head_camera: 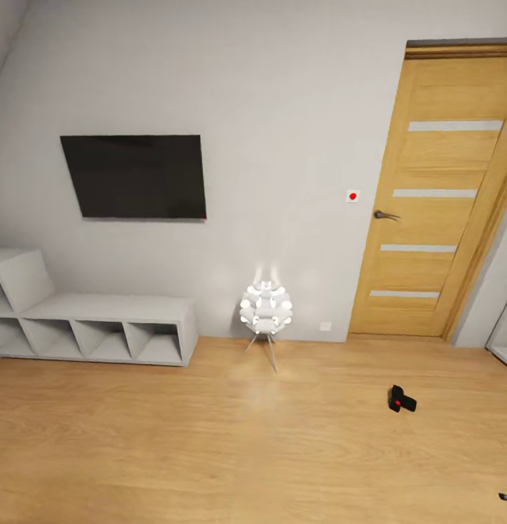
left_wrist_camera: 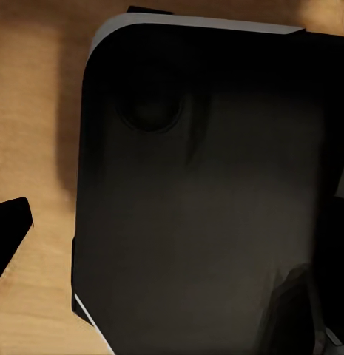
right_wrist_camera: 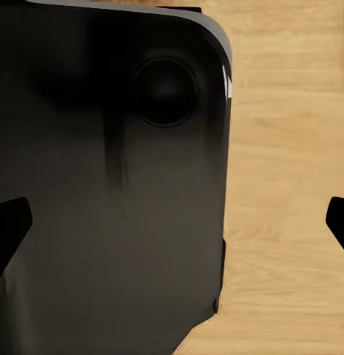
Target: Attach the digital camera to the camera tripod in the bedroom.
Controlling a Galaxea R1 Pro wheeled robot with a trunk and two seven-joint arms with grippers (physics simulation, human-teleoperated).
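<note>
Head view, camera: the digital camera (head_camera: 401, 399) lies on the light wood floor (head_camera: 173, 451), toward the right, in front of the door, well apart from everything else; a red dot shows on it.
Head view, wall: a dark flat screen (head_camera: 134, 176) hangs on the pale grey wall above a low grey cube shelf (head_camera: 100, 327).
Head view, lamp: a white ball-shaped lamp (head_camera: 265, 308) on thin legs stands between the shelf and the wooden door (head_camera: 435, 211).
Head view, switch: a small plate with a red dot (head_camera: 353, 196) sits beside the door handle.
Left wrist view: a large black rounded body of the robot (left_wrist_camera: 208, 192) over the wood floor; one dark fingertip (left_wrist_camera: 9, 229) pokes in at the edge; cannot tell how the jaws stand.
Right wrist view: the same sort of black body (right_wrist_camera: 105, 177) over floor; two dark fingertips (right_wrist_camera: 9, 229) at opposite edges, spread wide, grasping nothing.
</note>
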